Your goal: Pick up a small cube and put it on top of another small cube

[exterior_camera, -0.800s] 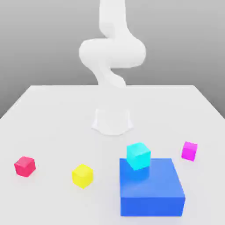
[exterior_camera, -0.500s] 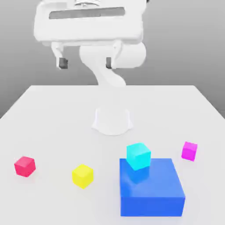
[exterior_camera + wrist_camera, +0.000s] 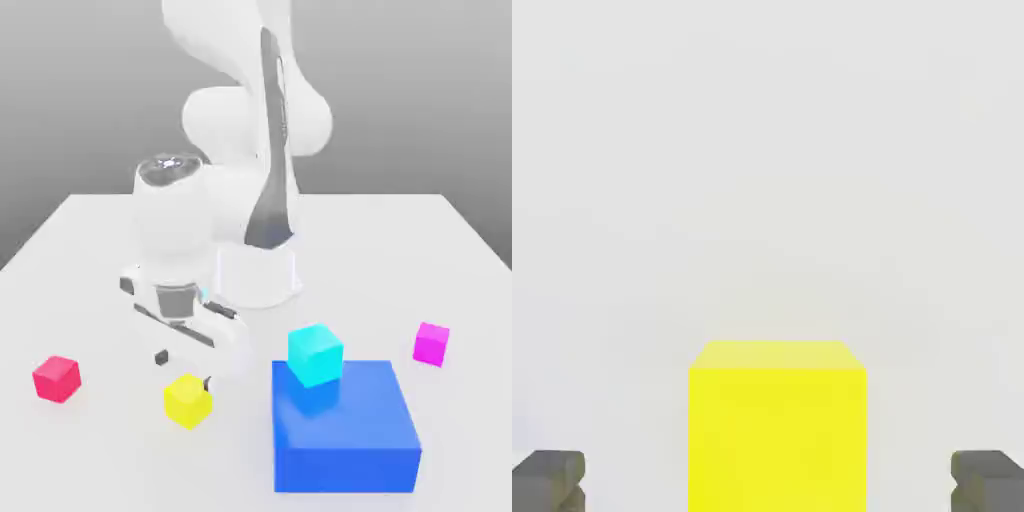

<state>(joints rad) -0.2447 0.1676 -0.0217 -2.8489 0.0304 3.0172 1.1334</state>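
Note:
The small yellow cube [image 3: 188, 400] rests on the white table [image 3: 90, 250], towards the exterior view's left of centre. My gripper [image 3: 184, 369] hangs open just above and slightly behind it, one dark fingertip [image 3: 161, 356] on each side. In the hand view the yellow cube [image 3: 778, 425] lies between the two fingertips [image 3: 549, 480], with wide gaps and no contact. The small pinkish-red cube [image 3: 56, 379] sits apart at the exterior view's far left.
A cyan cube [image 3: 315, 354] stands on the back corner of a big blue block [image 3: 345, 425] to the exterior view's right of the yellow cube. A magenta cube [image 3: 431, 343] lies further right. The arm's base [image 3: 256, 275] stands behind.
The hand has come down from high above the table to just over the yellow cube and has turned, its fingers still apart. No cube has moved.

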